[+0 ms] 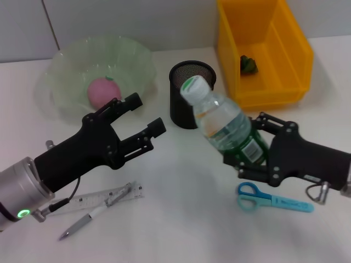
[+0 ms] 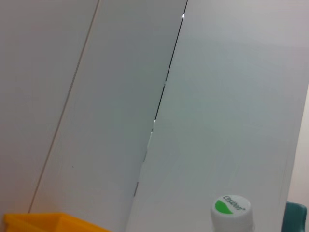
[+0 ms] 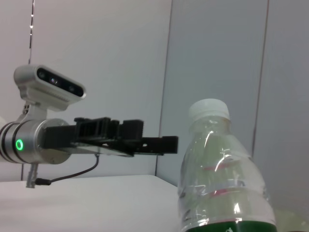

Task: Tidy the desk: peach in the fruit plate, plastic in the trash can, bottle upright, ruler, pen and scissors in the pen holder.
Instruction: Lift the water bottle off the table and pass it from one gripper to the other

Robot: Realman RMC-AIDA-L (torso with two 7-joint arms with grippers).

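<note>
1. One bottle point(image 1: 222, 118) is clamped low on its body by the right gripper point(image 1: 253, 148); its long axis tilts, with the white cap point(image 1: 193, 87) pointing up toward the left and back, overlapping the pen holder in the head view. The right wrist view shows the bottle point(image 3: 223, 186) almost upright with its cap on.
2. Two fingers of the left gripper point(image 1: 143, 118) are spread apart and hold nothing; it hangs above the table point(image 1: 181, 219), between the fruit plate and the bottle, pointing toward the pen holder.
3. A pink peach point(image 1: 103, 91) lies in the pale green fruit plate point(image 1: 71, 63).
4. The black mesh pen holder point(image 1: 184, 107) stands between the plate and the yellow trash can point(image 1: 285, 60); whether anything is inside it cannot be told.
5. A small green piece of plastic point(image 1: 248, 64) lies in the trash can.
6. The ruler point(image 1: 107, 197) and pen point(image 1: 88, 220) lie flat under the left arm, the pen's upper end across the ruler at an angle.
7. Blue scissors point(image 1: 271, 200) lie flat below the right gripper, handles toward the left.
</note>
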